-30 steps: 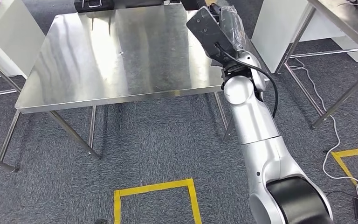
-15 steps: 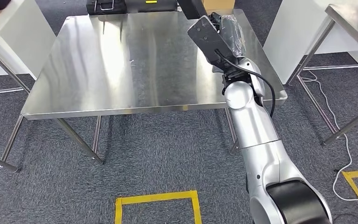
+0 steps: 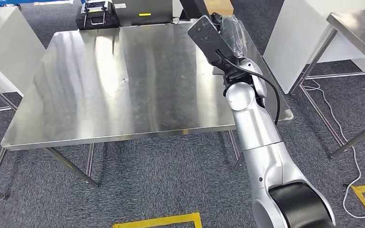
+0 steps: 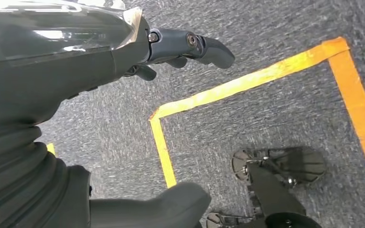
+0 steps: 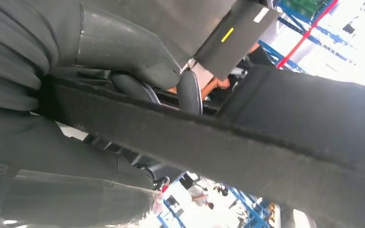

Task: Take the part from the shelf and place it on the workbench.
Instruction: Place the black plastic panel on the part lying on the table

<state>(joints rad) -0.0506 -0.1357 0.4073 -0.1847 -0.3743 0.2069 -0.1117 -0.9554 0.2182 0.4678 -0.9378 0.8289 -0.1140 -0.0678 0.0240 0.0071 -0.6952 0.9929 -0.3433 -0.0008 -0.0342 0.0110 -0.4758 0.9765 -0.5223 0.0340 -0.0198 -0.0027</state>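
Right hand (image 3: 228, 28) grips part (image 5: 266, 152) above workbench (image 3: 123, 80).

Floor: grey carpet (image 3: 161, 180), short pile, marked with yellow tape lines (image 3: 157, 221). Centre: steel desk (image 3: 123, 80) on slanted metal legs, top streaked with bright overhead reflections. Right: second steel table (image 3: 356, 28) beside a white panel (image 3: 294, 33); white cable (image 3: 349, 175) trailing on the carpet. Left: white cabinet (image 3: 4, 42). Far side: black case (image 3: 97, 14) on the floor.
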